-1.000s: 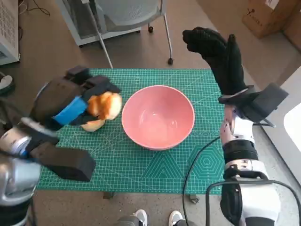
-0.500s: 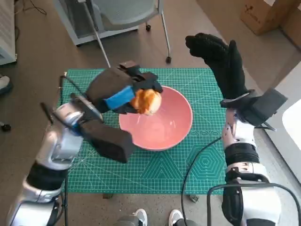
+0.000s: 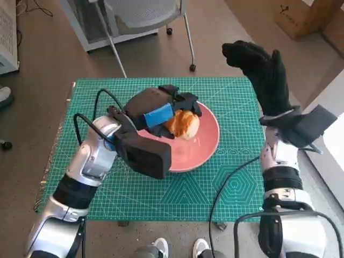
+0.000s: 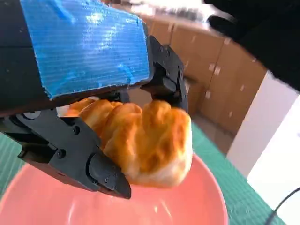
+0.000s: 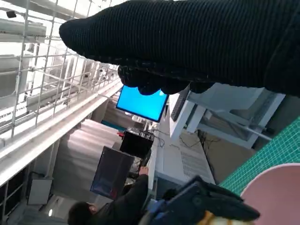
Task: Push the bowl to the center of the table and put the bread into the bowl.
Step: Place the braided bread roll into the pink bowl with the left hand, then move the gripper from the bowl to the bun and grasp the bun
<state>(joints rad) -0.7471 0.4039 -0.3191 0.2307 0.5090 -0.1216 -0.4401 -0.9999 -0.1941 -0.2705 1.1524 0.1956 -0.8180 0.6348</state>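
Observation:
The pink bowl (image 3: 207,141) stands near the middle of the green mat. My left hand (image 3: 161,110) hangs over the bowl and grips the golden bread roll (image 3: 184,123) above its inside. In the left wrist view the bread (image 4: 145,140) sits between the black fingers (image 4: 79,157), a little above the bowl's pink floor (image 4: 187,206). My right hand (image 3: 260,67) is raised beyond the mat's far right corner, fingers together, holding nothing. The right wrist view shows the glove (image 5: 197,42), the bowl's rim (image 5: 274,187) and the left hand (image 5: 197,201) with the bread.
The green cutting mat (image 3: 215,188) covers the small table. A chair with wheeled legs (image 3: 150,21) stands behind the table. A cardboard box (image 3: 306,16) lies on the floor at the far right. A cable (image 3: 226,183) runs across the mat by my right arm. A person (image 5: 117,201) sits in the background.
My left hand has carried the bread from the mat left of the bowl to above the bowl's inside. The right hand stays raised; the camera has shifted a little.

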